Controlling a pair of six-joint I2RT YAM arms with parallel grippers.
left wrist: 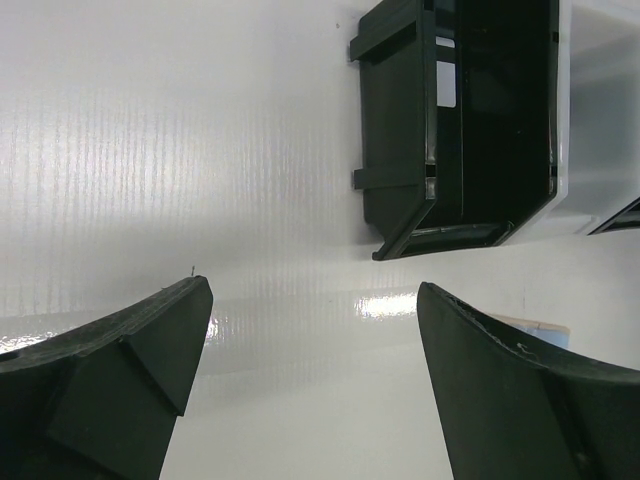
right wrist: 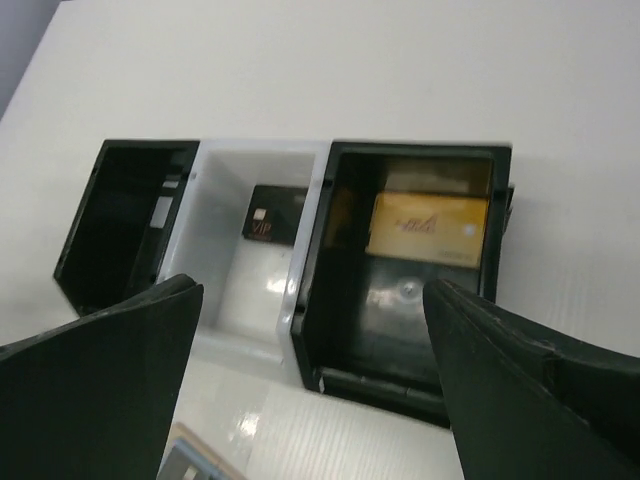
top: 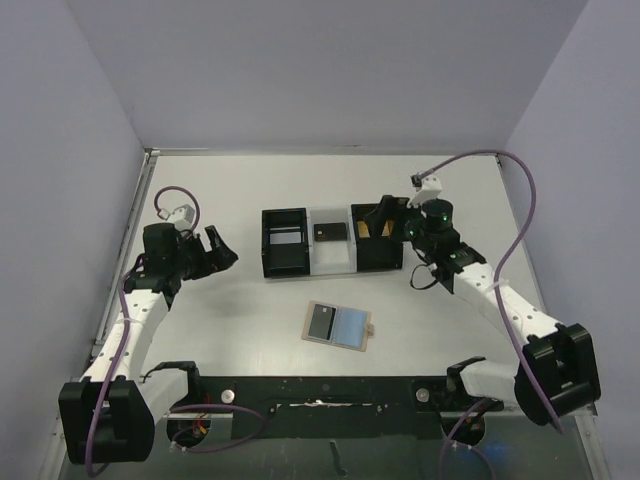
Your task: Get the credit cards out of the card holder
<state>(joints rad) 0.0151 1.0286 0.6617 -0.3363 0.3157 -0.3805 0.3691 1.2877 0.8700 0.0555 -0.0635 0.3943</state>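
Right gripper (right wrist: 312,296) gapes wide and empty over the gold card (right wrist: 428,228) in the black bin (right wrist: 318,262). Left gripper (left wrist: 315,300) hangs wide, empty too. Card holder (top: 338,325) lies open.

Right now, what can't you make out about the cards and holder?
- Flat tan card holder, open: top view too small to tell if its dark patch is a card; wrist views crop it.
- Gold rectangular card: print blurred, right wrist view.
- Row of three bins, left bin: pale glint inside, card or reflection unclear.
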